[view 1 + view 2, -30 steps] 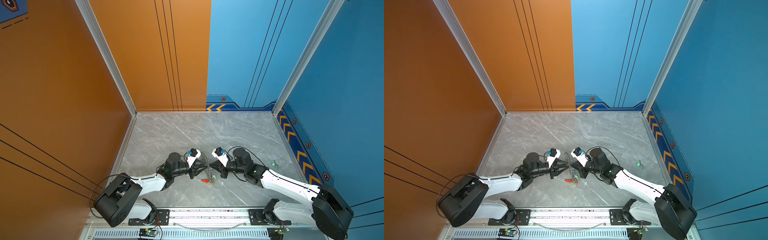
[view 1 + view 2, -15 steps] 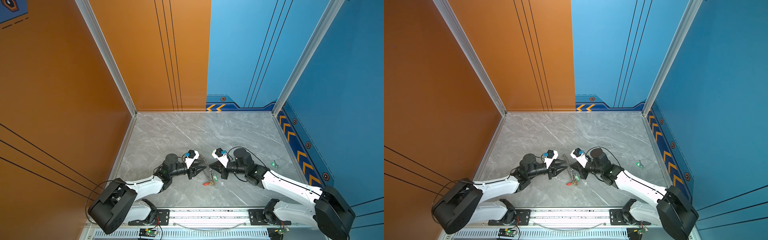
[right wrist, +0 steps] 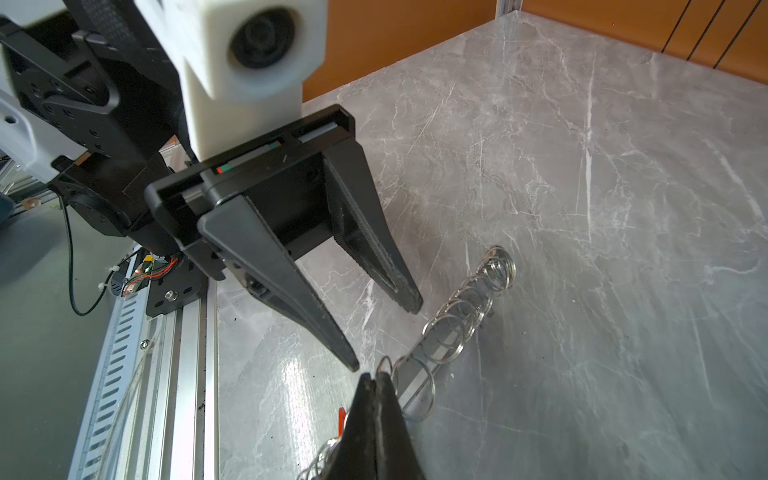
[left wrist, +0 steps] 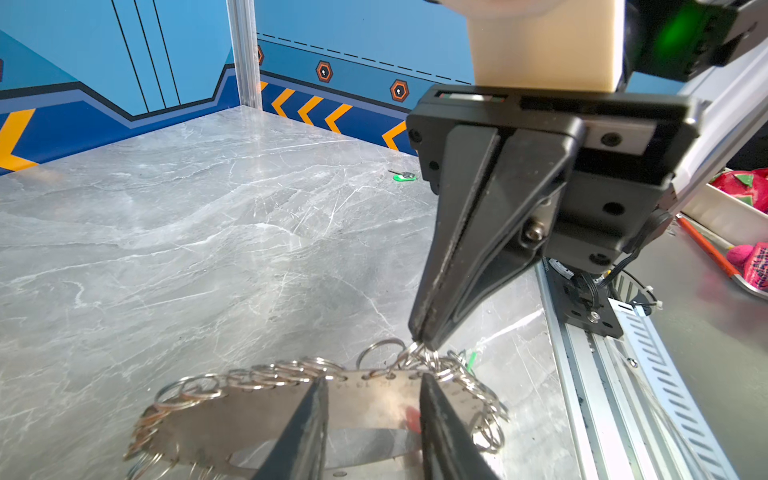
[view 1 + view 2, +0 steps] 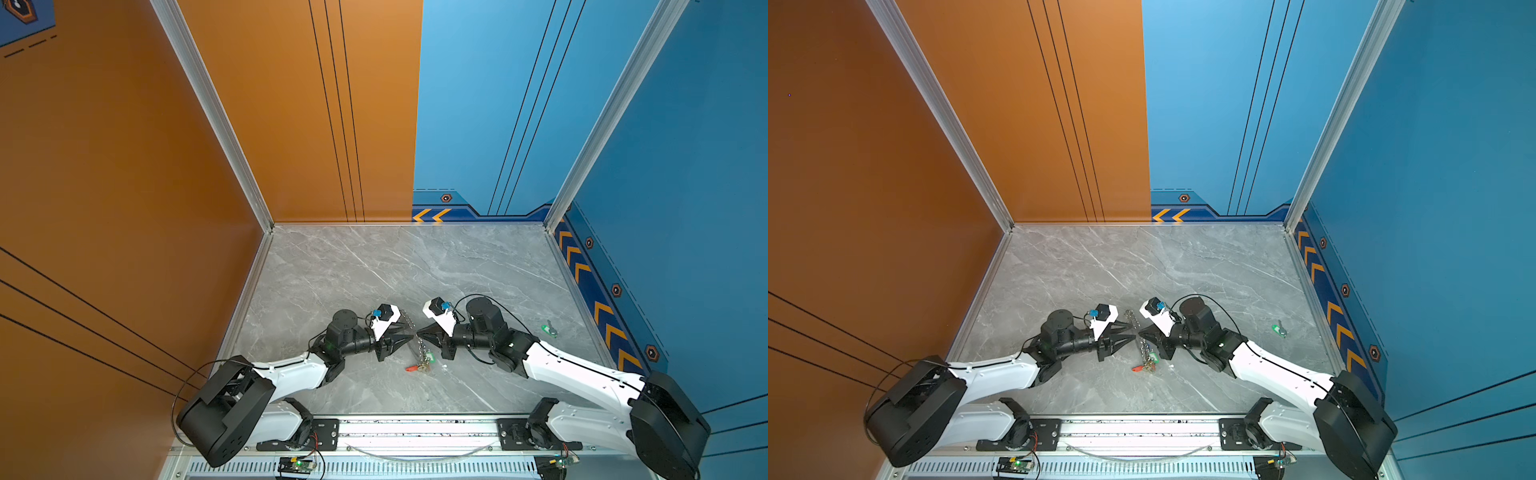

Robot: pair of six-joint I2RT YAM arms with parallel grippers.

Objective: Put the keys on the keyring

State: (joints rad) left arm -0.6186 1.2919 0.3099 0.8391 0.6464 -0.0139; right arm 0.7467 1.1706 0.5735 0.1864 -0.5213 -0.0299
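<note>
the left arm has resettled at the shoulder, yet the left gripper (image 3: 384,336) stays poised at the keyring (image 4: 249,415), jaws spread and holding nothing. the right gripper (image 4: 420,338), pressed together on one silver ring, keeps the keyring tipped on edge. a red key (image 5: 410,368) hangs at the keyring's end; a loose green key (image 5: 549,330) lies well away from the keyring, seemingly still unthreaded.

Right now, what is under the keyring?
A red tag and a green tag stick out from beneath the near end of the keyring. Its rings cover their metal ends, so whether they are hooked on cannot be seen.
</note>
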